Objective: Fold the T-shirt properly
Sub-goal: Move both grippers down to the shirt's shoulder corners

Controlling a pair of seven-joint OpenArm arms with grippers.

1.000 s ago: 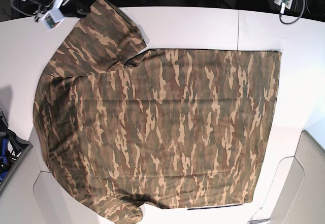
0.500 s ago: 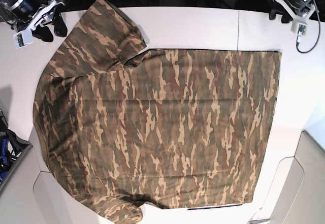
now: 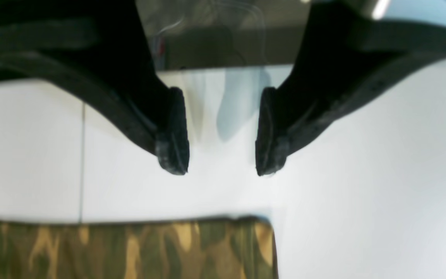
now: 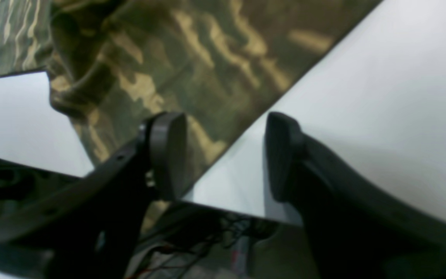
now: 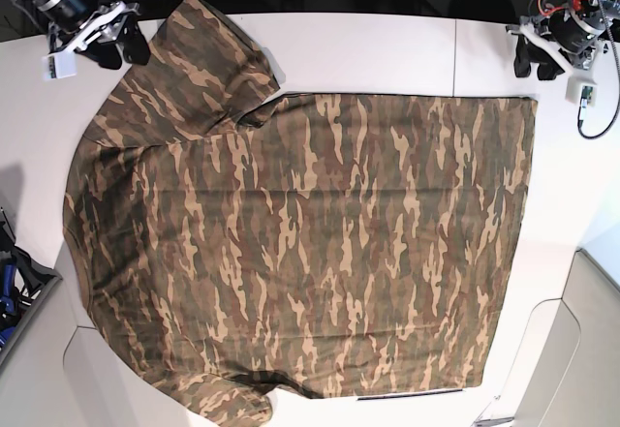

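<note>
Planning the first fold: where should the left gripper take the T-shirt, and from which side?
Take the T-shirt at its hem corner, probably from the bare table beyond. The left gripper hangs open just off that corner, where the edge lies flat and free.

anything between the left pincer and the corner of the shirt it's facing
Nothing visible. The left pincer hangs open over bare white table, and the near corner of the T-shirt lies flat just ahead of its fingertips, with only table surface in between.
</note>
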